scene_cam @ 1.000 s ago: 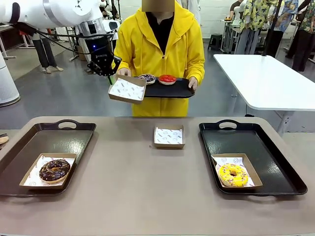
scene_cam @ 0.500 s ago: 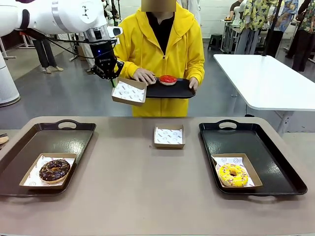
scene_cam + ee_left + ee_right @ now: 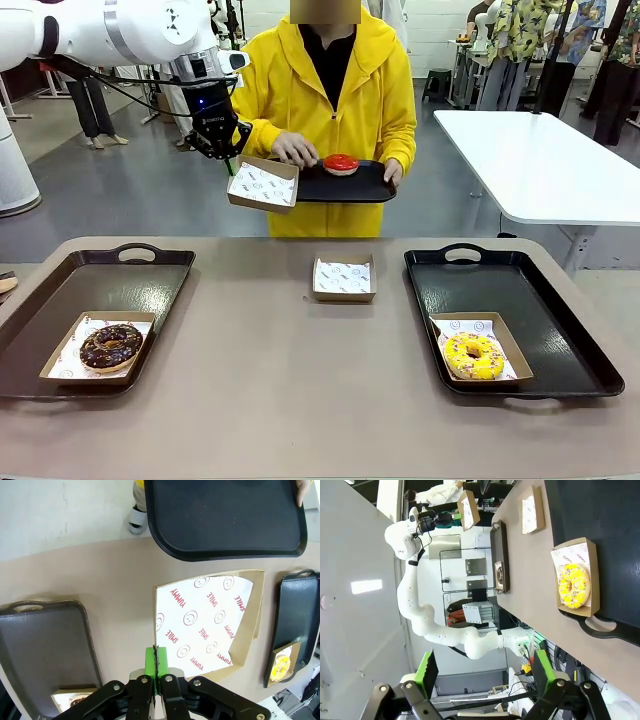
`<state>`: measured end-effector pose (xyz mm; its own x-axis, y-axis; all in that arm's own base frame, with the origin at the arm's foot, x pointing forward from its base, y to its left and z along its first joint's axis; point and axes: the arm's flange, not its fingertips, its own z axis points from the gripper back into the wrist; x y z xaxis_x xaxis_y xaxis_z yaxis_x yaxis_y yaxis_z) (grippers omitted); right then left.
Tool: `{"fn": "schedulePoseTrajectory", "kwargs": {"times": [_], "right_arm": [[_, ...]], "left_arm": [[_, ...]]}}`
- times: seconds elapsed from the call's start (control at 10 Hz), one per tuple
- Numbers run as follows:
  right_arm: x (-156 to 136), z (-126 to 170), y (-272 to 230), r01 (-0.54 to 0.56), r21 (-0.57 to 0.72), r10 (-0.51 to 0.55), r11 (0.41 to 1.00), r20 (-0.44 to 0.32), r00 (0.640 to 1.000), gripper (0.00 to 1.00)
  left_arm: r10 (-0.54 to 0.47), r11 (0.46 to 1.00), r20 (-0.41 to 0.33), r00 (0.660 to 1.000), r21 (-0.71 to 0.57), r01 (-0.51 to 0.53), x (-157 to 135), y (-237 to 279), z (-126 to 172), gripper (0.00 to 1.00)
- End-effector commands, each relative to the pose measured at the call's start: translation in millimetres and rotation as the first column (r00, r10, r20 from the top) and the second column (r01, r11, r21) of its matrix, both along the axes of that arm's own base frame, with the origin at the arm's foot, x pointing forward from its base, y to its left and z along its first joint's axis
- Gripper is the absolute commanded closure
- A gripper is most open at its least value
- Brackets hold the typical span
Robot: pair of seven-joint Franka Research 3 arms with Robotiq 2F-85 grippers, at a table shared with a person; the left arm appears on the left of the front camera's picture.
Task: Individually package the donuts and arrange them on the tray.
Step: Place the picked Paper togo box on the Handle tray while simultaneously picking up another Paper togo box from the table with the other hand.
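- left gripper (image 3: 225,155) pinched tight on the edge of a paper-lined box (image 3: 262,184), held beside the person's black tray (image 3: 365,183)
- right gripper (image 3: 482,667) spread wide, holding nothing

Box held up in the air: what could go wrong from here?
The left fingers pinch the box by one rim only, so it may tilt or slip when a donut lands in it. The person's hand is close and could bump it. The red donut could slide off the hand-held tray.
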<state>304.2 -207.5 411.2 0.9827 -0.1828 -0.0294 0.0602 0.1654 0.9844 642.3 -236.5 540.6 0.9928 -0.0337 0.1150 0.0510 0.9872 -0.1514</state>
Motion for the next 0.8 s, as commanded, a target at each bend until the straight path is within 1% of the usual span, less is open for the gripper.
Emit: {"fn": "schedulePoseTrajectory", "kwargs": {"times": [0.0, 0.7], "right_arm": [[-2.9, 2.5, 2.0, -0.002, 0.01, 0.002, 1.0, 0.014, 1.0, 0.0], [-2.9, 2.5, 2.0, -0.002, 0.01, 0.002, 1.0, 0.014, 1.0, 0.0]], "left_arm": [[-0.008, 1.0, -0.002, 1.0, 0.0, 0.008, -3.7, 1.9, 1.6, 1.0], [-0.008, 1.0, -0.002, 1.0, 0.0, 0.008, -3.7, 1.9, 1.6, 1.0]]}}
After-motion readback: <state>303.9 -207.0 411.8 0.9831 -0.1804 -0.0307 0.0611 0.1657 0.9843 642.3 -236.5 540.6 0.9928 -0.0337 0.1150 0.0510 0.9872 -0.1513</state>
